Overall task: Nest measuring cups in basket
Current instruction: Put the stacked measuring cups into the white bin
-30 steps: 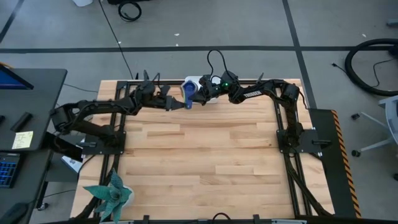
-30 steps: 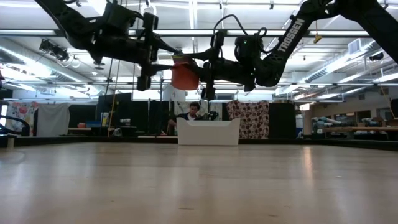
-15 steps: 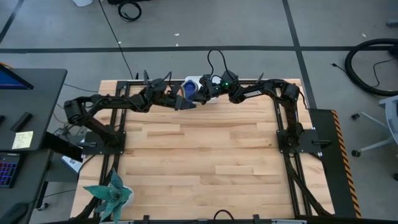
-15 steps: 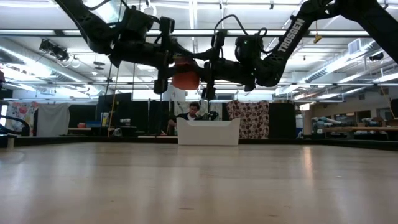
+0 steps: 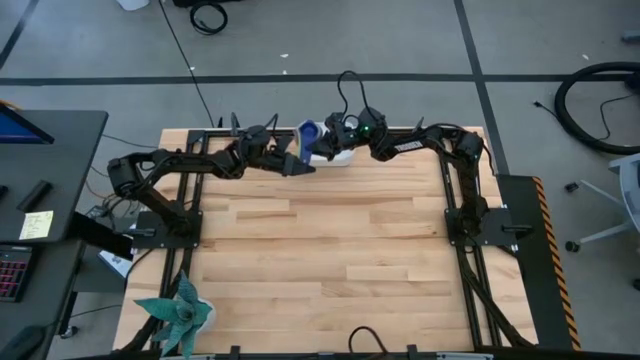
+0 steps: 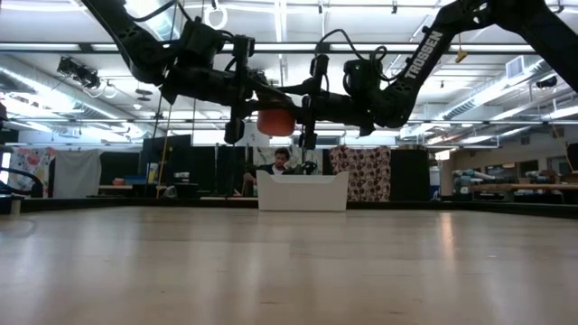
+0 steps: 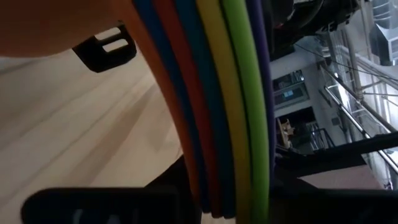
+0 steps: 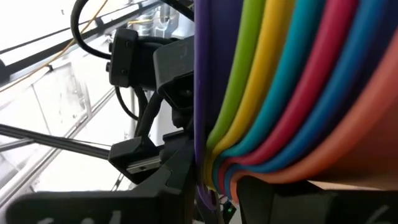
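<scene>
Nested measuring cups (image 6: 275,120) aloft (above basket (image 6: 302,192)), right tool gripping, left closing

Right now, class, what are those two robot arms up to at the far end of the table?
Both arms meet in the air above the white basket at the table's far edge. Between them hangs a nested stack of measuring cups, orange on the outside. The right gripper holds the stack by its fanned coloured handles, and the left gripper is at it from the other side. The basket sits below, apart from the stack.
</scene>
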### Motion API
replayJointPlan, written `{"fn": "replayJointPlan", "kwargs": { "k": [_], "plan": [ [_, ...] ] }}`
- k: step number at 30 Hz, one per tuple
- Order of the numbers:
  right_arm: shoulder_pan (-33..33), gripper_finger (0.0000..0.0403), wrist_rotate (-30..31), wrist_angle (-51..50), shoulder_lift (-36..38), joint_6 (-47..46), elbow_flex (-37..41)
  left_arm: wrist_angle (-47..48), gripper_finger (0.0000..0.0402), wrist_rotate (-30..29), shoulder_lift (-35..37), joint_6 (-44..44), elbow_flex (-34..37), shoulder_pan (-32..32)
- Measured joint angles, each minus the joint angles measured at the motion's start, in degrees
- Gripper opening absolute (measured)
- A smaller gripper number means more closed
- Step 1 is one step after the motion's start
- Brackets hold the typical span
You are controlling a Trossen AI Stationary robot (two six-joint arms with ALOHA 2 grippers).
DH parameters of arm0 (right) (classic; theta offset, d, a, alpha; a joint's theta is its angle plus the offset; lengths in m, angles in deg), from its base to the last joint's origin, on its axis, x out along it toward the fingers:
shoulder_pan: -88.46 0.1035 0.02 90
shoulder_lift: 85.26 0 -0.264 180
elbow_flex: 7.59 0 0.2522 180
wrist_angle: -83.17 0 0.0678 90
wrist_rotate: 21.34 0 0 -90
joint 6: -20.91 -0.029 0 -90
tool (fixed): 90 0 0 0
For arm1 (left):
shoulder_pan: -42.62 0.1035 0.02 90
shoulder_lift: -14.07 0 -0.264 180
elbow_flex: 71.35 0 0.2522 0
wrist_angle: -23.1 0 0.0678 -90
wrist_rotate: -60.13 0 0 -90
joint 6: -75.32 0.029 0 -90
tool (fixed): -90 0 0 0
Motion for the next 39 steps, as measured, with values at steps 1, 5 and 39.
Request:
{"fn": "replayJointPlan", "kwargs": {
  "k": [1, 5, 39],
  "plan": [
    [-0.10, 0.0095, 0.08, 0.00, 0.00, 0.04, -0.03, -0.14, 0.0069, -0.10, 0.00, 0.00, 0.00, 0.27],
    [-0.69, 0.0095, 0.57, -0.07, 0.00, 0.13, -0.07, -0.94, 0.0072, -0.78, -0.02, -0.15, 0.00, 0.98],
    [-2.19, 0.0095, -3.89, -0.17, 0.09, 1.45, 0.13, -6.21, 0.0093, 1.24, 0.09, -2.35, 0.15, 5.75]
  ]
}}
